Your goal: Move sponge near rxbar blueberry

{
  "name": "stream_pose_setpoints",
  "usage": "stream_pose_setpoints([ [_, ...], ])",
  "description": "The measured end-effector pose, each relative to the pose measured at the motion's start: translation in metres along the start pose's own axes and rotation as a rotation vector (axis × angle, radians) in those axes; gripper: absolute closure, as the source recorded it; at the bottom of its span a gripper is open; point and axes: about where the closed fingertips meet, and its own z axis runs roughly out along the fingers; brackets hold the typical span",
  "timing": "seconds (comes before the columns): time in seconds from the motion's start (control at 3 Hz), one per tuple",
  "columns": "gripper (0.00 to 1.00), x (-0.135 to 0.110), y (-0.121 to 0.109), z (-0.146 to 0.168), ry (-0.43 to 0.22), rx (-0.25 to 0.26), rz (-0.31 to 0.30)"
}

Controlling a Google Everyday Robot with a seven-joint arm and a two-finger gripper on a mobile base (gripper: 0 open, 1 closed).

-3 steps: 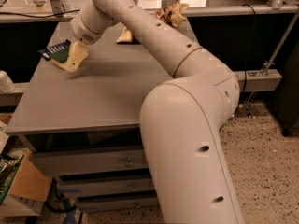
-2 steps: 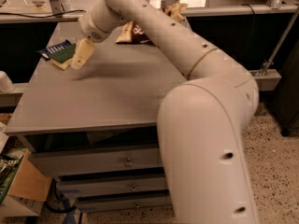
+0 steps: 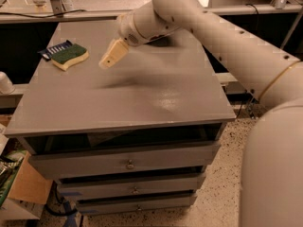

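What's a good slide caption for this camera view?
Sponge lies beside the rxbar blueberry on the grey cabinet top; the gripper hovers just right of them.

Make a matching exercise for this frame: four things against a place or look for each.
Things:
1. sponge
2. rxbar
3. end effector
4. drawers

Descriptions:
A. dark blue, poking out from behind the sponge
B. above the table, apart from the sponge, to its right in the picture
C. green top over a pale yellow base, lying near the table's far left corner
D. stacked under the table, with small knobs

Pairs: 1-C, 2-A, 3-B, 4-D
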Motion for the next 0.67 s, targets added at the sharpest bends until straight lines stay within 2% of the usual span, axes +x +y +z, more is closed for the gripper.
stream_pose_setpoints([
  [0.33, 0.00, 0.0574, 0.0099, -0.0637, 0.030, 0.092, 0.095],
  [0.67, 0.00, 0.0574, 0.0100, -0.0636, 0.030, 0.092, 0.095],
])
